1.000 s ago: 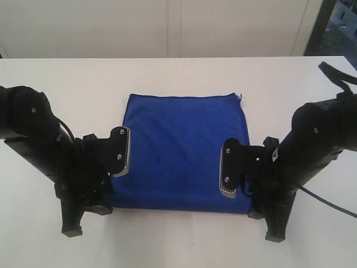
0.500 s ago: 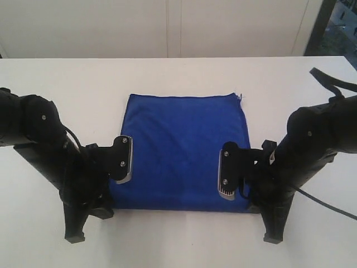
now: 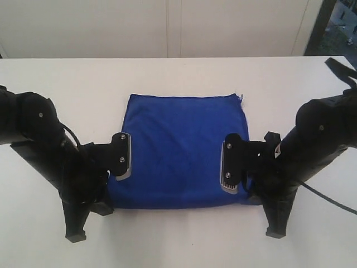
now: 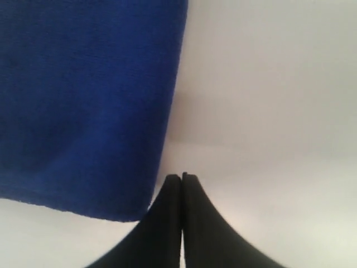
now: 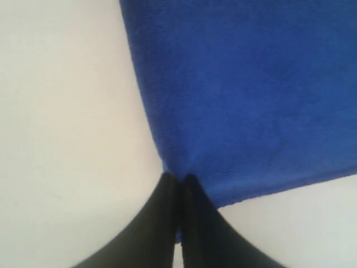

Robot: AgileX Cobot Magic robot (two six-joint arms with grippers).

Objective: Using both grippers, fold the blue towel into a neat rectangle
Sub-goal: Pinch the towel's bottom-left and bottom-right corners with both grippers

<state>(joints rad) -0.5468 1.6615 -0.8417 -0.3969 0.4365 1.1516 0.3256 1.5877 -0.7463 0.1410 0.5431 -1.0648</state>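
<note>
Wrist views only: left end effector (image 4: 182, 177) clenched, empty, just beside blue towel (image 4: 83, 100) near corner; right end effector (image 5: 179, 180) clenched on towel edge. Exterior: white counter (image 3: 178, 78), pale wall (image 3: 111, 28) far.

Pretty sure this is a robotics lab or test room, not anybody's home. The giveaway is the left robot arm (image 3: 39, 134) and the right robot arm (image 3: 321, 134). Both are black and jointed with cables showing, and they sit near the tabletop's near-left and near-right corners. The table (image 3: 178, 75) itself is a plain white bench, with the blue towel (image 3: 178, 145) spread out mid-table between the arms. Behind the far edge runs a flat white panelled wall (image 3: 111, 28) with vertical seams, very institutional looking. Past the far-right corner there's a dark frame (image 3: 319, 25), maybe a window or a door, can't tell which.
</note>
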